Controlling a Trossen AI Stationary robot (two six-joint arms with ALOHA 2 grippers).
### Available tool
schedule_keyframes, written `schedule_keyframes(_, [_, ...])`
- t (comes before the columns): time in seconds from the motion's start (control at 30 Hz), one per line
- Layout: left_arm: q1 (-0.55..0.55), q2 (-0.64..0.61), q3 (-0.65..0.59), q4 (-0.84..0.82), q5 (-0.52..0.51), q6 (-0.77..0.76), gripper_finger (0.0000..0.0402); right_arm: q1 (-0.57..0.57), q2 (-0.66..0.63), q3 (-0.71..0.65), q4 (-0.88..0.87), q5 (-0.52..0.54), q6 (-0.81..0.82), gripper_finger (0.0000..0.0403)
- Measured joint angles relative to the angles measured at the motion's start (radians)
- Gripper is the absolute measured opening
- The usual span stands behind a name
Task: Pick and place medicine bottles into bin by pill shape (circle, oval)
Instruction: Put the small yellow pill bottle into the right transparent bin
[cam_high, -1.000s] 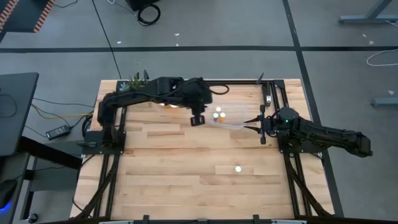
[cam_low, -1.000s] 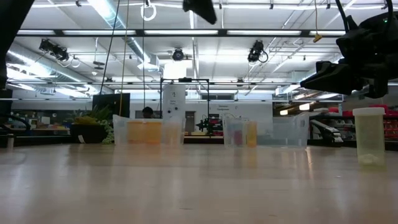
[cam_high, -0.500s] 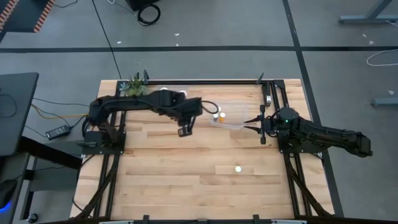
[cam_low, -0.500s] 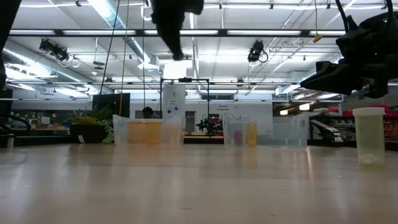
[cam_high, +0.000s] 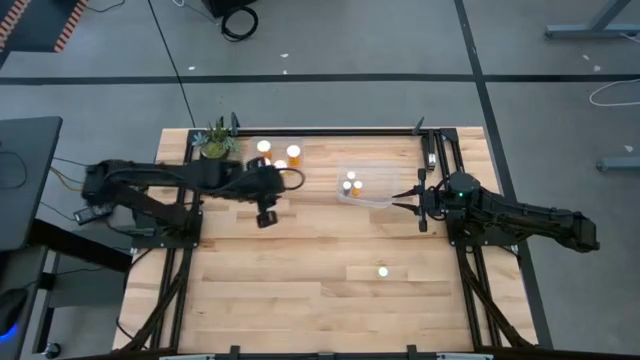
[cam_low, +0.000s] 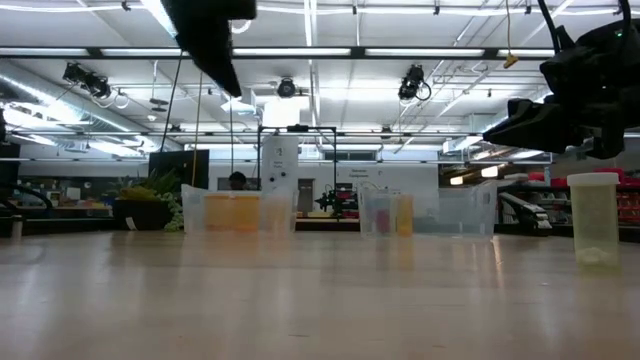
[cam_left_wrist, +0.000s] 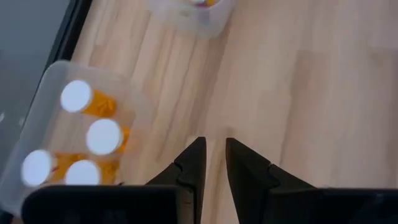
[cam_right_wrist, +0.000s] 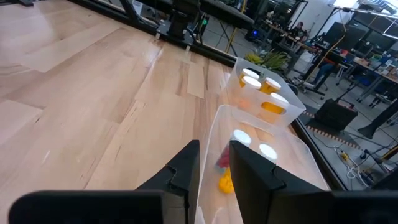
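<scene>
Several orange bottles with white caps stand in a clear bin at the table's far side, left of centre. A second clear bin to its right holds a few small bottles. One pale bottle stands alone on the table nearer the front; it also shows in the low view. My left gripper hangs above bare wood near the first bin, its fingers almost together and empty. My right gripper hovers above the second bin's right end, fingers close together and empty.
A small green plant stands at the far left corner. Black frame rails run along the far edge and down both sides of the table. Bare wood lies across the middle and front of the table around the lone bottle.
My left gripper has drawn back from beside the second bin toward the table's left edge and a little toward the near edge, as its arm folded back. The orange bottles it covered now show in the first bin.
</scene>
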Motion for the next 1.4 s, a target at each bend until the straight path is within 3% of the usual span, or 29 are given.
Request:
schedule_keyframes(0.27, [-0.073, -0.321, -0.369, 0.288, 0.002, 0.03, 0.0068, 0.0, 0.001, 0.0, 0.001, 0.0, 0.0, 0.0093])
schedule_keyframes(0.47, [-0.12, -0.555, -0.57, 0.479, 0.024, 0.086, 0.0062, 0.0, 0.001, 0.0, 0.001, 0.0, 0.0, 0.0093])
schedule_keyframes(0.7, [-0.134, -0.79, -0.706, 0.597, 0.153, 0.149, 0.0047, 0.0, 0.001, 0.0, 0.0, 0.0, 0.0, 0.0093])
schedule_keyframes(0.97, [-0.134, -1.019, -0.821, 0.693, 0.201, 0.125, 0.0025, 0.0, 0.001, 0.0, 0.0, 0.0, 0.0, 0.0093])
schedule_keyframes(1.4, [-0.152, -1.21, -1.009, 0.855, 0.349, 0.083, 0.0013, 0.0, 0.001, 0.0, 0.0, 0.0, 0.0, 0.0093])
